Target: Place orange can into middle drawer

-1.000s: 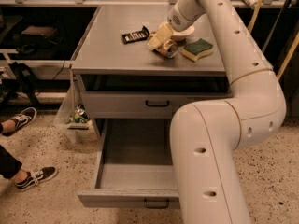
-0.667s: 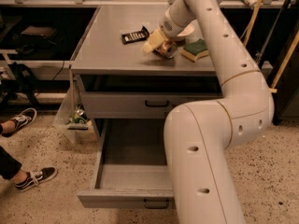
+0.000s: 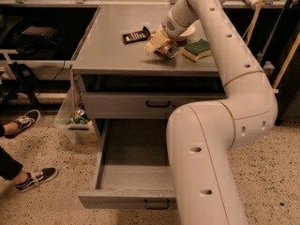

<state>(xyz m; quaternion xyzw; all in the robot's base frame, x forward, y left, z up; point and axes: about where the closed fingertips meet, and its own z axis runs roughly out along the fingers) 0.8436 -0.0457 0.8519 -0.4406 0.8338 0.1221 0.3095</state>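
The orange can (image 3: 168,50) lies on its side at the front right of the grey cabinet top (image 3: 112,55), its silver end facing me. My gripper (image 3: 161,46) reaches down from the upper right and is starting to close on the can, with pale fingers (image 3: 153,42) on its left side. The middle drawer (image 3: 133,175) is pulled wide open at the bottom of the cabinet, below and in front of the gripper. Its dark handle (image 3: 157,204) is at the front edge. My arm hides the drawer's right part.
A green-and-yellow sponge (image 3: 198,49) lies right of the can and a black flat packet (image 3: 136,34) to its left. The upper drawer front (image 3: 150,104) is closed. A clear bag of litter (image 3: 76,117) and a person's shoes (image 3: 36,177) are on the floor at left.
My gripper has shifted slightly left over the cabinet top. The sponge, the packet and the open drawer have not moved.
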